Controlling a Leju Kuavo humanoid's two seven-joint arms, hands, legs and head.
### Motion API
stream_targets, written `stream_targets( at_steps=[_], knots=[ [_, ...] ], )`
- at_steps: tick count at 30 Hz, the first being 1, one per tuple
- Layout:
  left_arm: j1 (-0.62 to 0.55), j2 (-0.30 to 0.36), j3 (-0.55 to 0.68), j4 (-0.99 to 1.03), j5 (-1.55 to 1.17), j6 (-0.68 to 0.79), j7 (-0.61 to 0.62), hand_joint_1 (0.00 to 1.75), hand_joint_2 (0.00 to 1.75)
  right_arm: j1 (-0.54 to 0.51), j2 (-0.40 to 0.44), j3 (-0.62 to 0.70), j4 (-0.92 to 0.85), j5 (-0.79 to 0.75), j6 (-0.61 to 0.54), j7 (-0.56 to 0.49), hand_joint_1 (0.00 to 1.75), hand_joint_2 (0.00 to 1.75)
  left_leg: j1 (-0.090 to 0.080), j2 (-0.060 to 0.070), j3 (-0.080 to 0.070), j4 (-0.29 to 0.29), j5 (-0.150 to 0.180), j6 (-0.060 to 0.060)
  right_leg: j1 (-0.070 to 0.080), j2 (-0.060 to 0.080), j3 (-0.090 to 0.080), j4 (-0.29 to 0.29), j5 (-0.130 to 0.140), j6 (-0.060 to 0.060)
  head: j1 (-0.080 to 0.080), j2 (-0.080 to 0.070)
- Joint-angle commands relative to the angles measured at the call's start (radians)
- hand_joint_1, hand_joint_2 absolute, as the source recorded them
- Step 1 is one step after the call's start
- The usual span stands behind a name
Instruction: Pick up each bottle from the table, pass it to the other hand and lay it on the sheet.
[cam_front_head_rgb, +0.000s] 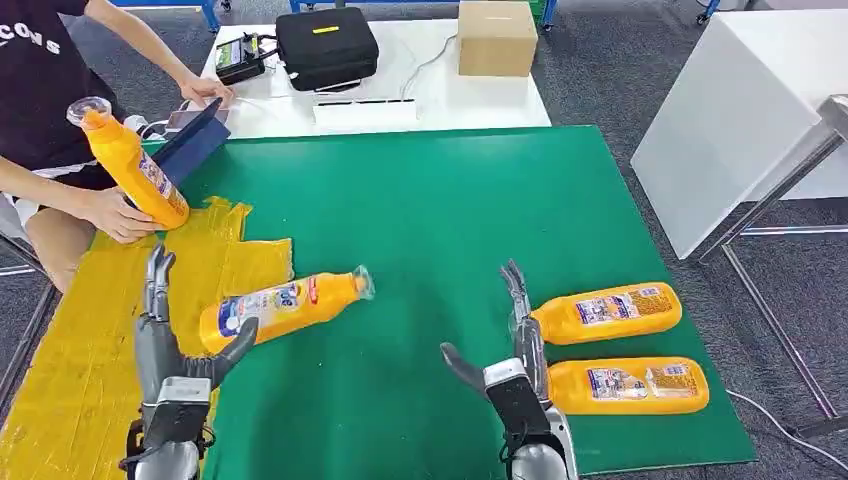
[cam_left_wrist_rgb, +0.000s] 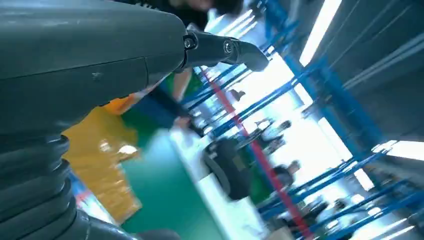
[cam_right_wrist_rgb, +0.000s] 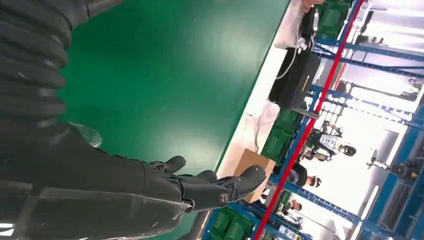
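Three orange bottles lie on the green table (cam_front_head_rgb: 430, 210). One bottle (cam_front_head_rgb: 285, 305) rests partly on the yellow sheet (cam_front_head_rgb: 90, 330), its cap toward the table's middle. Two more bottles (cam_front_head_rgb: 606, 312) (cam_front_head_rgb: 628, 386) lie side by side at the right. My left hand (cam_front_head_rgb: 168, 340) stands open just left of the first bottle, its thumb close by the bottle's base. My right hand (cam_front_head_rgb: 505, 350) is open, fingers up, just left of the two right bottles, holding nothing. A further orange bottle (cam_front_head_rgb: 130, 165) stands on the sheet's far end, a person's hand at its base. My left hand's fingers (cam_left_wrist_rgb: 225, 50) are stretched out, as are my right hand's fingers (cam_right_wrist_rgb: 215, 187).
The person (cam_front_head_rgb: 50, 90) sits at the table's far left with a blue tablet (cam_front_head_rgb: 195, 140). Behind the green table a white table holds a black case (cam_front_head_rgb: 325, 45), a cardboard box (cam_front_head_rgb: 497, 38) and a power strip (cam_front_head_rgb: 365, 110). Another white table (cam_front_head_rgb: 740, 120) stands to the right.
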Motion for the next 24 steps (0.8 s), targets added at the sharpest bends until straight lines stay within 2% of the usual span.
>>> stream_targets(
  at_steps=[1, 8, 10, 11, 15, 21, 22, 24],
  knots=[
    [0.009, -0.006, 0.014, -0.041, -0.116, 0.08, 0.063, 0.0, 1.75, -0.011, -0.026, 0.013, 0.02, 0.0, -0.019, 0.002, 0.0, 1.75, 0.0, 0.002, 0.003, -0.001, -0.001, 0.0, 0.001, 0.0, 0.004, -0.002, -0.001, 0.0, 0.0, 0.0],
    [0.017, -0.012, 0.015, -0.038, -0.03, 0.045, 0.035, 0.0, 1.75, -0.01, -0.028, 0.015, 0.02, 0.006, -0.023, 0.005, 0.0, 1.75, 0.0, 0.001, 0.002, -0.001, -0.001, 0.0, 0.001, 0.0, 0.003, -0.001, 0.0, 0.0, 0.0, 0.0],
    [0.033, -0.014, 0.016, -0.07, 0.099, -0.042, 0.011, 0.0, 1.75, -0.009, -0.037, 0.024, 0.015, 0.024, -0.033, 0.005, 0.0, 1.75, 0.0, 0.001, 0.002, -0.001, -0.001, 0.0, 0.0, 0.0, 0.003, -0.001, -0.001, 0.0, 0.0, 0.0],
    [0.049, -0.019, 0.022, -0.098, 0.238, -0.15, -0.002, 0.0, 1.75, -0.009, -0.047, 0.027, 0.007, 0.056, -0.05, 0.007, 0.0, 1.75, 0.001, 0.002, 0.004, -0.001, -0.002, 0.0, 0.001, 0.0, 0.005, -0.002, -0.001, 0.0, 0.0, 0.0],
    [0.1, -0.038, 0.054, -0.158, 0.516, -0.447, 0.017, 0.0, 1.75, -0.011, -0.152, 0.068, -0.056, 0.289, -0.082, 0.057, 0.0, 1.75, 0.001, 0.005, 0.004, 0.0, -0.003, 0.0, 0.001, 0.002, 0.005, -0.002, -0.001, 0.0, 0.0, 0.0],
    [0.112, -0.045, 0.071, -0.167, 0.533, -0.48, 0.018, 0.0, 1.75, -0.007, -0.178, 0.059, -0.091, 0.32, -0.072, 0.082, 0.0, 1.75, 0.0, 0.002, 0.002, 0.0, -0.001, 0.0, 0.0, 0.0, 0.003, -0.002, -0.001, 0.0, 0.0, 0.0],
    [0.11, -0.049, 0.077, -0.163, 0.564, -0.522, 0.027, 0.0, 1.75, -0.009, -0.208, 0.07, -0.095, 0.417, -0.083, 0.114, 0.0, 1.75, 0.0, 0.001, 0.001, 0.0, -0.001, 0.0, 0.0, 0.0, 0.002, -0.001, 0.0, 0.0, 0.0, 0.0],
    [0.118, -0.057, 0.087, -0.163, 0.592, -0.561, 0.056, 0.0, 1.75, -0.009, -0.297, 0.057, -0.133, 0.484, -0.041, 0.171, 0.0, 1.75, 0.0, 0.001, 0.001, 0.0, -0.001, 0.0, 0.0, 0.0, 0.002, -0.001, 0.0, 0.0, 0.0, 0.0]
  ],
)
